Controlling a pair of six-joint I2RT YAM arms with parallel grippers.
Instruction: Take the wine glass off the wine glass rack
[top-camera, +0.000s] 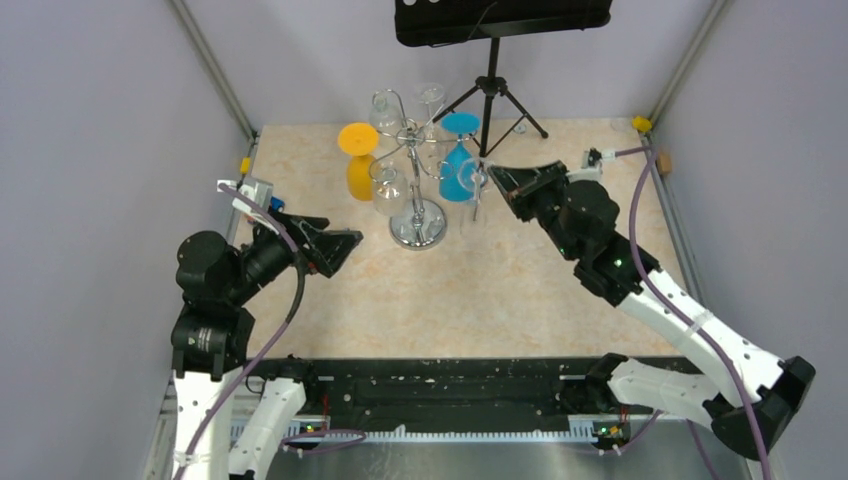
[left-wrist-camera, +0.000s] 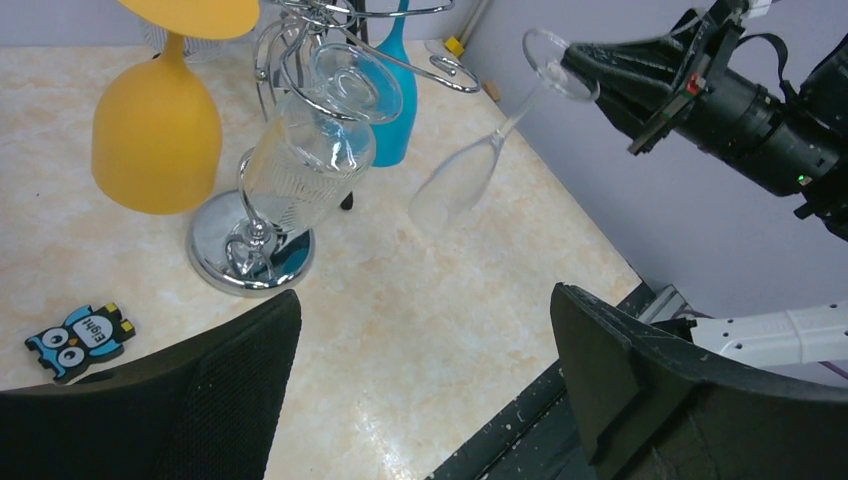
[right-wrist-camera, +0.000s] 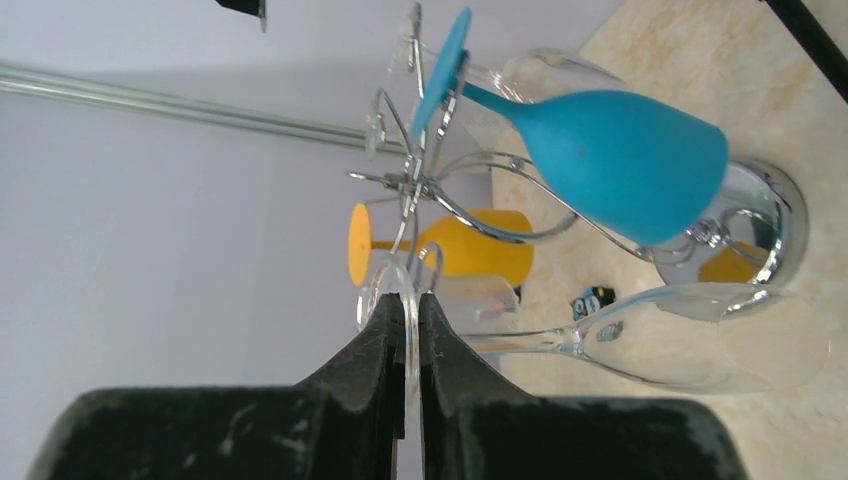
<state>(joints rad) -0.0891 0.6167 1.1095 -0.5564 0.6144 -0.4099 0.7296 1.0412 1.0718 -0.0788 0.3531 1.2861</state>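
We judge the wine glass (left-wrist-camera: 455, 185) clear of the wine glass rack (left-wrist-camera: 212, 250), right jaws clenching its foot (left jaws released).

Beige marbled table (top-camera: 500, 290), wine glass rack (top-camera: 417, 235), owl sticker (left-wrist-camera: 80, 340), black tripod stand (top-camera: 490, 92)

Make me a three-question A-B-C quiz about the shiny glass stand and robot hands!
1. Where does the right gripper pinch the clear wine glass?
A its round foot
B its bowl
C its stem
2. What colours are the two coloured glasses on the shiny chrome wire rack?
A red, green
B orange, blue
C pink, black
3. The left gripper is:
A open
B shut on a glass
C shut on nothing
Answers: A, foot clamped between its fingers; B, both hang upside down there; A, wide gap, nothing held.
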